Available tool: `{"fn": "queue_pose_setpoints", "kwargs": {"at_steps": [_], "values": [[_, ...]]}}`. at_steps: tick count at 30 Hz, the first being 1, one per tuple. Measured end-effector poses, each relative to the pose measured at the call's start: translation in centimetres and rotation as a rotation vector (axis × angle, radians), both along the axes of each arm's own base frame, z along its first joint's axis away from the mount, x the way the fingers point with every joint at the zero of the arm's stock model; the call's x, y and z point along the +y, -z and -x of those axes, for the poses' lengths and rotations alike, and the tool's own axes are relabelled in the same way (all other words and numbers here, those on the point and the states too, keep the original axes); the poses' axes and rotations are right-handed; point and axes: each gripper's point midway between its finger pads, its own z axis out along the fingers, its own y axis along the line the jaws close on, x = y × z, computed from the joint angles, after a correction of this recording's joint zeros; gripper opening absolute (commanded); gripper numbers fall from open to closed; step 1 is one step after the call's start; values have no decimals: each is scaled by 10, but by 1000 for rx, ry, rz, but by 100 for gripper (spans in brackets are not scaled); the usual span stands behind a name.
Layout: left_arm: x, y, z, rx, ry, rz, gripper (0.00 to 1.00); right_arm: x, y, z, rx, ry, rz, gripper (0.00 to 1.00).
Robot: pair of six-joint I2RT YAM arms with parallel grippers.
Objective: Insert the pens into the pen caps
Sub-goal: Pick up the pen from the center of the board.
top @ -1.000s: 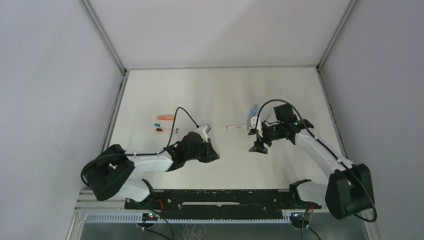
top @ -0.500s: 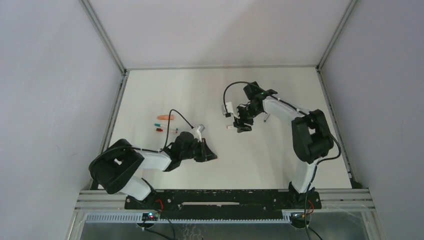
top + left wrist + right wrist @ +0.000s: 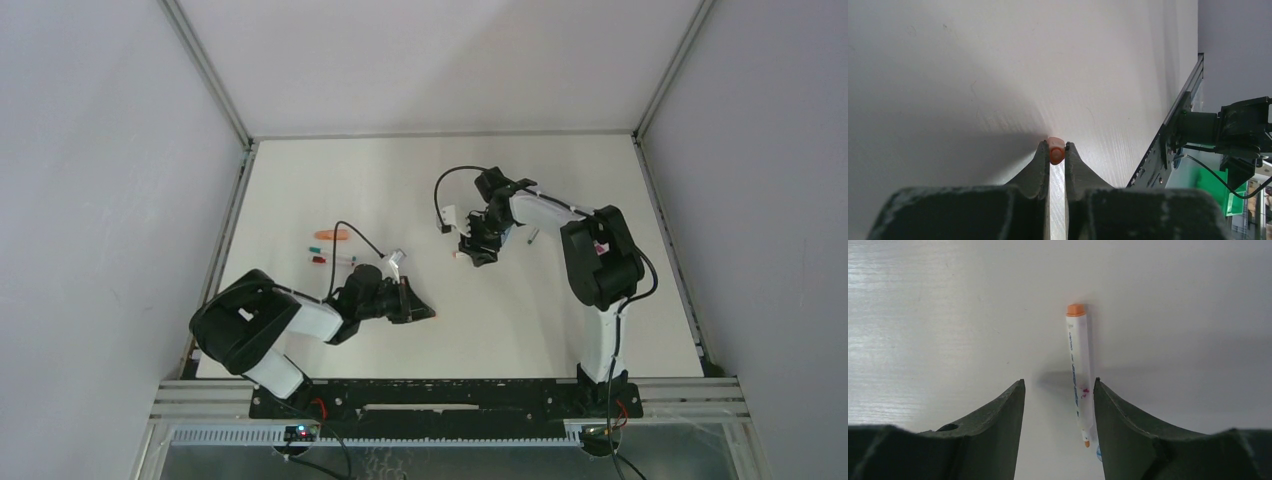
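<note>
At the left of the table (image 3: 400, 180), an orange piece (image 3: 332, 235), a teal-ended pen (image 3: 318, 247) and a red-ended pen (image 3: 322, 259) are seen lying close together. To their right, the left gripper (image 3: 1056, 146) is held low over the table, its jaws closed on a salmon-orange cap (image 3: 1056, 153) pinched at the fingertips. Further right, the right gripper (image 3: 1058, 385) is pointed down with its jaws apart. A white pen (image 3: 1078, 365) with an orange end lies flat between them, nearer one finger; whether it is touched cannot be told.
</note>
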Motion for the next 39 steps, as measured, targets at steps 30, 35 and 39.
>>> {"fn": "queue_pose_setpoints", "kwargs": {"at_steps": [30, 35, 39], "values": [[7, 4, -7, 24, -76, -2, 30, -17, 2, 39, 126, 247, 47, 0], [12, 0, -11, 11, -117, -19, 40, -12, -40, 69, 200, 344, -90, 0], [21, -3, -12, -5, -157, -31, 42, -6, -79, 89, 260, 394, -259, 0]]}}
